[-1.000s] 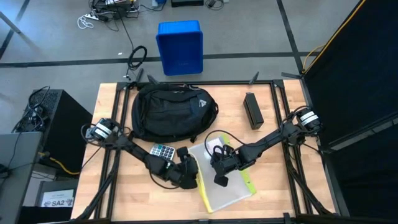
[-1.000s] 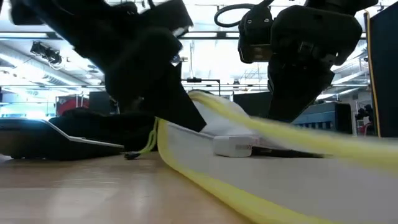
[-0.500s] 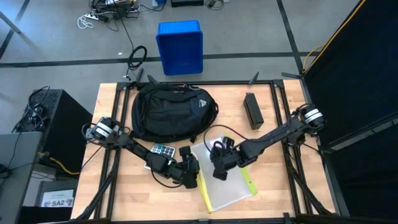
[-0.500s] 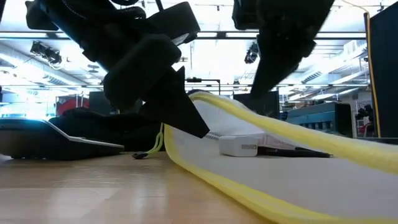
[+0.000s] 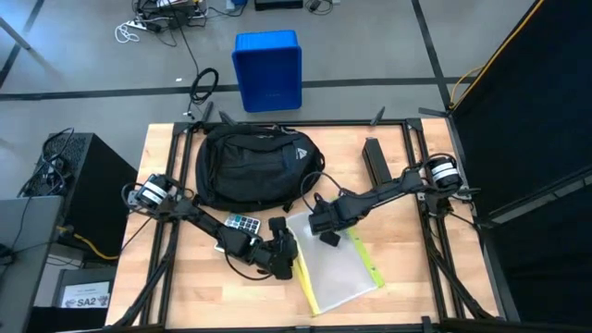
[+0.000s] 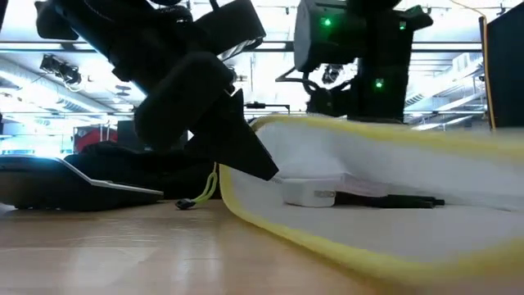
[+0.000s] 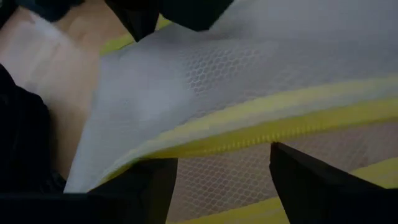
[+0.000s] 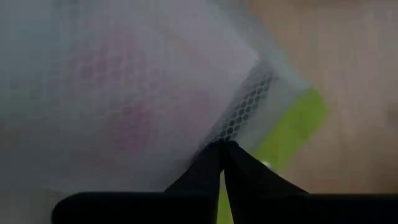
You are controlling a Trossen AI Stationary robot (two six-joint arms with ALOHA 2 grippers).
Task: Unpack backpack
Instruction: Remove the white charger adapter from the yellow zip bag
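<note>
Both grippers on pouch (image 5: 340, 270) beside backpack (image 5: 255, 166): right gripper (image 5: 326, 231), shut over its far part, now shifted backpack-ward; left gripper (image 5: 285, 263) part-open astride yellow edge; pouch already out.

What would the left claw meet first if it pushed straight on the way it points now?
Most likely the mesh pouch: its yellow zip edge lies just past the left claw, whose fingers stand apart. Whether it touches already, I cannot tell.
</note>
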